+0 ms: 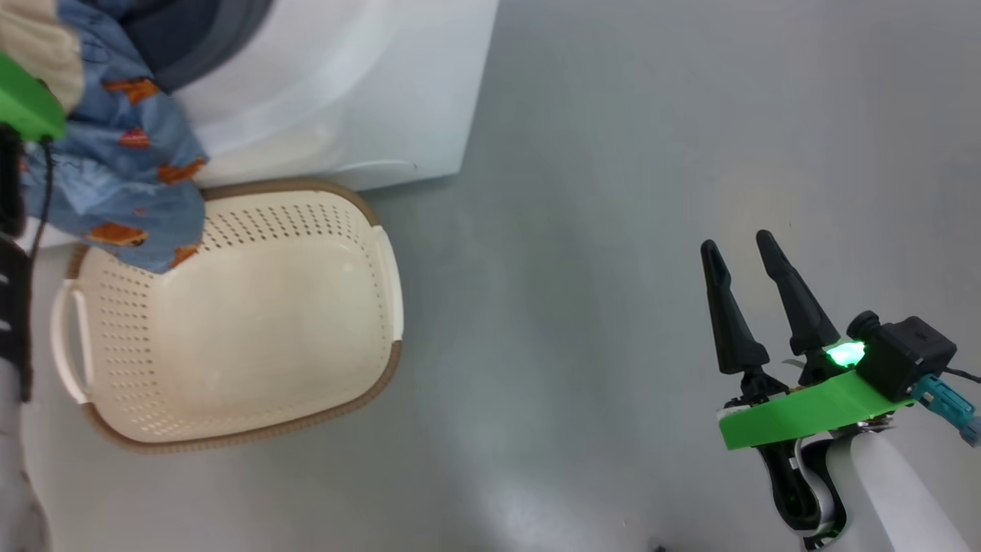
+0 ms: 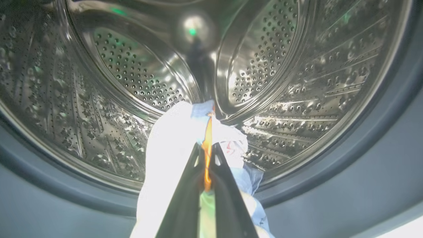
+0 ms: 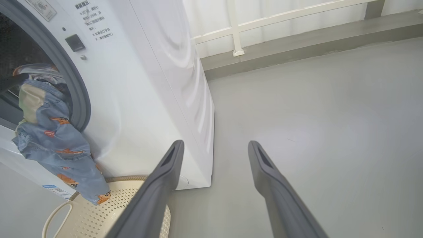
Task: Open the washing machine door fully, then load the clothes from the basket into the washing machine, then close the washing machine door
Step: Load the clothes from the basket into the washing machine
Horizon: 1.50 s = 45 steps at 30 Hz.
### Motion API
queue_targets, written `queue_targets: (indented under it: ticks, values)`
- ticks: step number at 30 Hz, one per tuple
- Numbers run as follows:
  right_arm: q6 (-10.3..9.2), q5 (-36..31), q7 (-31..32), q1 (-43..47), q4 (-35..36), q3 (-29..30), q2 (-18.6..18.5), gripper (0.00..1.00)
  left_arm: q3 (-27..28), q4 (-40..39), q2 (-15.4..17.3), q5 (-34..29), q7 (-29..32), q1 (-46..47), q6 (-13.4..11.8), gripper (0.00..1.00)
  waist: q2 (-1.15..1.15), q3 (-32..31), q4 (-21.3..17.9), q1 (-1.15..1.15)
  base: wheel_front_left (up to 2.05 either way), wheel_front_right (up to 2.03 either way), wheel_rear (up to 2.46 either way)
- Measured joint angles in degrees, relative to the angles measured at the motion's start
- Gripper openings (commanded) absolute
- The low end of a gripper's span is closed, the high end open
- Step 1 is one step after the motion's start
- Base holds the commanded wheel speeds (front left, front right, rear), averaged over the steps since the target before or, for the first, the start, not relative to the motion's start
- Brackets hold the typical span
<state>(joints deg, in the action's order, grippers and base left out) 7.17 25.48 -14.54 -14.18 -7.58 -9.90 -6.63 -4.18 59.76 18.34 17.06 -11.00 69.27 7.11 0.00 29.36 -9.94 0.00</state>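
Light blue clothes (image 1: 123, 153) with orange prints hang from the mouth of the white washing machine (image 1: 337, 84) down over the back left corner of the cream basket (image 1: 237, 314). My left gripper (image 2: 207, 148) is shut on the clothes (image 2: 175, 138) and points into the steel drum (image 2: 132, 72) past the grey gasket (image 2: 363, 158). In the right wrist view the clothes (image 3: 49, 132) drape out of the washing machine (image 3: 148, 82) above the basket (image 3: 99, 211). My right gripper (image 1: 739, 249) hovers open over the floor, well right of the basket. The washing machine door is out of view.
Grey floor (image 1: 613, 230) spreads to the right of the machine and basket. A raised ledge with a white railing (image 3: 281, 19) runs along the far wall beyond the machine.
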Motion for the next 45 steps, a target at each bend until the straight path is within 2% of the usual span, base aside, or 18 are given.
queue_targets:
  ticks: [8,15,21,24,29,34,38,39,40,41,45]
  values:
    - [0.00,0.00,-0.01,-2.21,0.57,-1.49,0.71,1.00,-2.81,7.87,1.77,-0.12,0.78,7.17,0.25,0.00,0.00,4.03,-2.51,0.00,0.00,0.00,0.00]
    - [0.00,0.01,-0.01,-3.27,1.12,-2.86,0.99,1.00,-5.01,10.35,4.65,-0.54,0.02,11.59,0.25,0.00,0.00,6.39,-4.99,0.00,0.00,0.00,0.00]
    - [0.00,0.00,-0.01,-3.61,1.58,-2.88,1.19,1.00,-7.28,5.02,6.19,-1.08,-3.39,14.69,0.40,0.00,0.00,8.47,-5.96,0.00,0.00,0.00,0.00]
    - [0.00,0.00,-0.01,-4.63,2.15,-2.86,1.23,1.00,-5.72,-3.38,7.45,-1.21,-3.39,14.84,0.30,0.00,0.00,9.36,-6.15,0.00,0.00,0.00,0.00]
    - [0.00,0.00,-0.01,-5.43,2.46,-2.89,1.41,1.00,0.42,-18.45,7.70,-2.33,-3.71,13.66,-1.69,0.00,0.00,10.73,-6.25,0.00,0.00,0.00,0.00]
    - [0.00,0.00,-0.01,-5.44,2.45,-3.05,1.54,1.00,2.32,-18.28,7.15,-3.22,-3.71,9.04,-1.46,0.00,0.00,11.13,-6.28,0.00,0.00,0.00,0.00]
    - [0.00,0.00,-0.01,-5.45,2.44,-3.27,1.76,1.00,2.25,-12.60,5.81,-3.31,-3.69,6.97,-0.52,0.00,0.00,10.94,-6.20,0.00,0.00,0.00,0.00]
    - [0.00,0.00,-0.01,-5.45,2.44,-3.33,1.80,1.00,2.11,-10.94,5.68,-3.45,-3.69,7.03,-0.51,0.17,0.00,10.83,-6.16,0.00,0.00,0.00,0.00]
    - [0.00,0.00,-0.01,-5.45,2.43,-3.39,1.82,1.00,1.51,-9.16,5.75,-3.67,-3.69,7.13,-0.29,0.45,0.00,10.69,-6.11,0.00,0.00,0.00,0.00]
    - [0.00,0.00,-0.01,-5.44,2.40,-3.48,1.86,1.00,0.16,-6.56,5.80,-4.72,-3.69,7.22,-0.08,1.00,0.00,10.42,-5.96,0.00,0.00,0.00,0.00]
    - [0.00,0.01,-0.01,-5.44,2.31,-4.01,2.07,1.00,-1.41,-0.27,5.71,-5.54,-3.69,9.58,0.07,1.00,0.00,9.71,-5.69,0.00,0.00,0.00,0.00]
